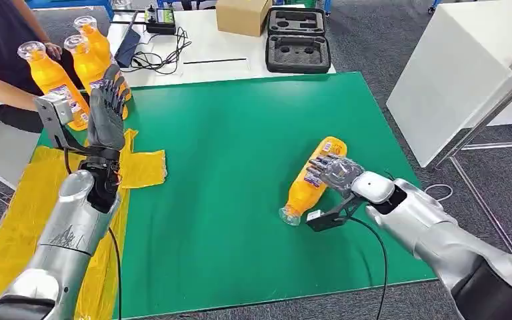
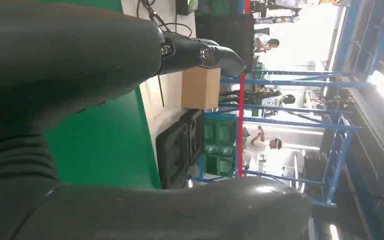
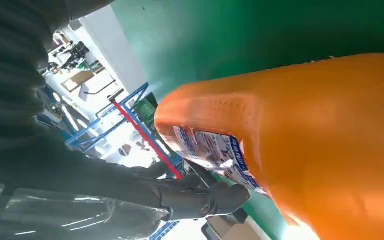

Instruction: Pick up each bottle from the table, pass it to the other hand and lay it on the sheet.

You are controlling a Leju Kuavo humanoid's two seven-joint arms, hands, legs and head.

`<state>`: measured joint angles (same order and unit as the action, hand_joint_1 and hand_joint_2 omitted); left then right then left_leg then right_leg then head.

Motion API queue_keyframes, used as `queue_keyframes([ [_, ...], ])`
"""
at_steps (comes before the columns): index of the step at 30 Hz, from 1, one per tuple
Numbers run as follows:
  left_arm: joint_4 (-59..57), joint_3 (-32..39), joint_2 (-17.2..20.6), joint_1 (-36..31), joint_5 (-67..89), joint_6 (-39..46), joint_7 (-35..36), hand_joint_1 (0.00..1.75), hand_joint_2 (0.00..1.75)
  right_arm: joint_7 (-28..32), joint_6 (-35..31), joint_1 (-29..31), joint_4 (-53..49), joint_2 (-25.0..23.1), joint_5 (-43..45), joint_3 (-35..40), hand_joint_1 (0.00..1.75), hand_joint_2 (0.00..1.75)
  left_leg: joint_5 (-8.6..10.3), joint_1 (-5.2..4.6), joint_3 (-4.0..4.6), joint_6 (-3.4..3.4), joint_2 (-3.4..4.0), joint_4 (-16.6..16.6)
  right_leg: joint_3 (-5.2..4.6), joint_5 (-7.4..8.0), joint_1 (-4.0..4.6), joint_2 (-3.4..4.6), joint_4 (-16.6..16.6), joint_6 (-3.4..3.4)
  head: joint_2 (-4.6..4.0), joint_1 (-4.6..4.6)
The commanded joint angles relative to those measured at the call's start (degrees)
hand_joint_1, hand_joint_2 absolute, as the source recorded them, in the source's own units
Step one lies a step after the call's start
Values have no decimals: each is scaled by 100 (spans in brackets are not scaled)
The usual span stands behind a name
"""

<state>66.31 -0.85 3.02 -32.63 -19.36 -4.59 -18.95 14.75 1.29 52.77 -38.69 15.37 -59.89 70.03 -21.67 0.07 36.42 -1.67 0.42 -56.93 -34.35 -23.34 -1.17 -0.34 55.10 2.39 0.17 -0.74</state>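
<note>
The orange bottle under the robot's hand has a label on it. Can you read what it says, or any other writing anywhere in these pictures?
No text can be read anywhere.
Orange bottle under the right hand: blue and white label, print too blurred to read.
Three upright bottles behind the left hand: labels too small to read.
Cardboard box and black case: no writing shows.

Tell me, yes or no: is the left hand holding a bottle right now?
No. In the head view the left hand is raised above the yellow sheet with fingers spread and nothing in it.
</note>
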Motion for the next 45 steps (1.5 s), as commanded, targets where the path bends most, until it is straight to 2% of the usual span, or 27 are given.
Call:
queue_keyframes([
  [1,-268,-16,-11,-146,-17,26,25,0,0,-291,-315,-104,491,-36,-283,-260,0,175,-9,7,-22,8,-21,0,30,-11,7,-16,-5,-12,0,2],
  [2,-200,29,-6,-89,-27,43,19,0,0,-624,-644,-53,664,-163,-444,-449,0,175,-6,5,-16,7,-13,2,22,-7,5,-9,-5,-9,0,2],
  [6,-67,123,-4,17,-29,35,8,0,0,-875,-1019,64,872,-335,-647,-951,0,175,-37,10,-50,20,4,-19,50,-28,11,15,14,-30,0,2],
  [7,-70,145,-3,14,-26,39,6,0,0,-929,-1152,59,900,-383,-761,-1112,0,175,-12,0,-18,9,5,-3,18,-9,1,10,5,-13,0,2],
  [14,-109,167,23,39,-14,-32,-53,0,0,-1012,-1347,-72,1013,-520,-1109,-1285,0,175,-22,8,-28,14,4,-6,32,-15,9,10,6,-17,0,2],
  [25,-24,182,31,120,-2,-43,-74,0,0,-1047,-1376,-142,1094,-673,-1211,-1349,0,175,-15,6,-16,10,-5,-7,22,-12,7,1,6,-13,0,2],
  [35,40,242,143,140,-42,-42,-100,0,0,-529,-1082,-97,1490,-982,-1262,-1417,0,175,-7,3,-5,6,0,1,10,-3,5,4,1,-7,0,2],
  [45,81,203,114,120,-51,-43,-101,0,0,-473,-1051,-125,1587,-1054,-1229,-1450,0,175,-6,3,-2,5,-1,0,7,-3,4,2,1,-5,0,2],
])
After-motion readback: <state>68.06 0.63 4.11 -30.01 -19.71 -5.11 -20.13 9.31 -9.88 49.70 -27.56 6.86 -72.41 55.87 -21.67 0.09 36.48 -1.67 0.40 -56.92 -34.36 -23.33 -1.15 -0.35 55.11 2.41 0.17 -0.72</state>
